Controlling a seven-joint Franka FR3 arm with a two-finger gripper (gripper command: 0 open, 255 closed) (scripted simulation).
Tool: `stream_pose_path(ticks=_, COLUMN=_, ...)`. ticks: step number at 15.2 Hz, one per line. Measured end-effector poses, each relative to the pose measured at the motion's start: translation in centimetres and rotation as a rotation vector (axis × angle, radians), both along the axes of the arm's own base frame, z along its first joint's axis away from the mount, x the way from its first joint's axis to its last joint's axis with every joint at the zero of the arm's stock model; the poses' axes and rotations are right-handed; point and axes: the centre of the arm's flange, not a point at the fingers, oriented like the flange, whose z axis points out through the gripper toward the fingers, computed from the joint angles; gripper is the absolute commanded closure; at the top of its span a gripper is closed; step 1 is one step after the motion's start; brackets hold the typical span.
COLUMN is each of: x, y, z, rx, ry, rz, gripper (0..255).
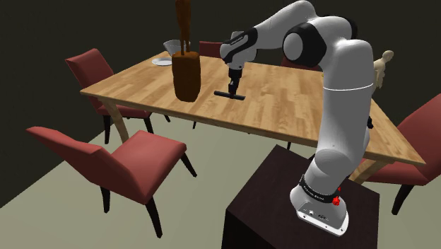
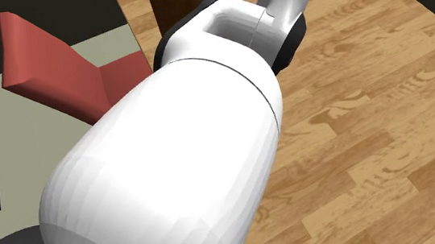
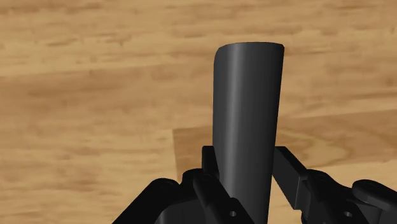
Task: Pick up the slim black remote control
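Wrist view: records the gripper [image 3: 248, 159] clenched on the slim black remote control [image 3: 247, 108], one finger pressed to each long side across the narrow width, with a rounded end of the casing projecting ahead over the wooden table [image 3: 95, 127].

Shoulder view: places the remote [image 1: 240, 96] level and crosswise beneath the gripper [image 1: 231, 90], over the middle of the table [image 1: 304, 113], near a tall brown vessel [image 1: 186, 76] on that view's left and well apart from the red chairs [image 1: 134, 159]. Cannot tell from either view whether the remote rests on the wood or hangs just clear of it.

Assessed: grasp made, lift in hand or about to begin.

Recommended for the lift:
- Raise straight up, without sideways travel toward the brown vessel.
- Hold the clamp firm throughout; smooth, slightly curved casing judged liable to slide between the pads.
- Move slowly at the start and watch the projecting end for droop or twist, a likely sign of an off-centre hold.
- Confirm a clear gap above the wood before any carry.
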Motion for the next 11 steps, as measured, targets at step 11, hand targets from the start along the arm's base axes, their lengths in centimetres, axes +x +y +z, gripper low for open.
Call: stream_pose_path(ticks=11, x=0.1, y=0.0, z=3.9, rx=0.003, ry=0.003, rz=0.003, gripper=255)
